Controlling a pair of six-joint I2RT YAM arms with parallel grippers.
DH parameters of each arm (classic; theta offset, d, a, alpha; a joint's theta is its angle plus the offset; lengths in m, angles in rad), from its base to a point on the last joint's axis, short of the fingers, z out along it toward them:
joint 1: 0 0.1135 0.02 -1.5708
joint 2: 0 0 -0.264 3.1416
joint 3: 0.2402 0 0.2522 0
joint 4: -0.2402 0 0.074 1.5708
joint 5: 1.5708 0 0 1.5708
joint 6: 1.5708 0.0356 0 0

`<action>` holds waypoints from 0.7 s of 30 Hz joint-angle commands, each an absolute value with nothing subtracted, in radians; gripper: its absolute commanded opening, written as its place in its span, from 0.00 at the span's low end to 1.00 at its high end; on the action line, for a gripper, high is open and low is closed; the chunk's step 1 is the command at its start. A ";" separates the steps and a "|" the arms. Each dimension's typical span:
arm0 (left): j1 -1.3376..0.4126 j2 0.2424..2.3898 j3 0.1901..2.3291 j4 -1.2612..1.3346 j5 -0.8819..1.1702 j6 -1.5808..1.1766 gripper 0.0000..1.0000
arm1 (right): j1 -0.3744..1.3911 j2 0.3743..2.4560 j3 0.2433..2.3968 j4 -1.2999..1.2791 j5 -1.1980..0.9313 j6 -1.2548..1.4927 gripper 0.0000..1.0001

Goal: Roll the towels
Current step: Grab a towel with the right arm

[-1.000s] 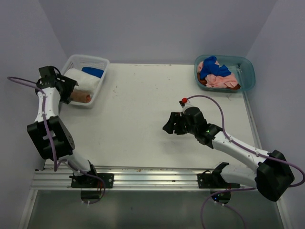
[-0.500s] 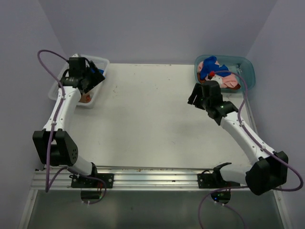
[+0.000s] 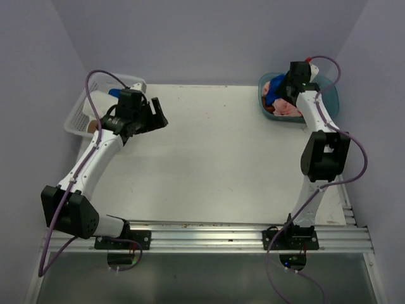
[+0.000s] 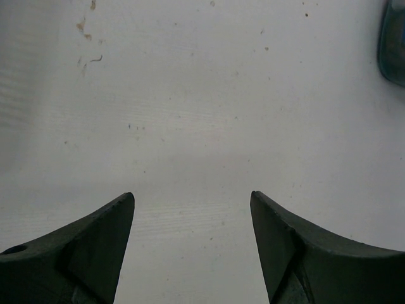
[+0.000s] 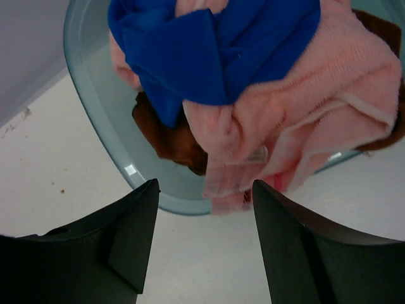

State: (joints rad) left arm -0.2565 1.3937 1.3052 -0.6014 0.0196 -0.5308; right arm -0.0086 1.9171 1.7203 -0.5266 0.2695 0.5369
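towels heaped in tub, orient. unclear

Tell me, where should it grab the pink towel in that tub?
Probably the hem of the pink terry towel drooping over the teal plastic tub: it hangs free, so the right gripper could pinch it from above, clear of the blue terry towel.

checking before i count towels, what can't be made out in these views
White mesh basket, top view: the left arm covers part of it, so its contents are partly hidden.
Teal tub, top view: the right arm hides part of its contents.
Brown towel, right wrist view: mostly buried under the blue towel and pink towel; total towel count unclear.
Left wrist view: only a blurred tub corner shows at the edge.
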 commanded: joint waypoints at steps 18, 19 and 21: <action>-0.282 1.335 1.195 -0.626 0.060 -0.515 0.76 | -0.043 2.128 2.021 -0.382 0.278 0.568 0.00; -0.282 1.335 1.193 -0.626 0.057 -0.515 0.76 | -0.043 2.082 1.985 -0.346 0.270 0.557 0.00; -0.282 1.336 1.206 -0.629 0.051 -0.506 0.76 | -0.044 1.935 1.916 -0.318 0.252 0.546 0.00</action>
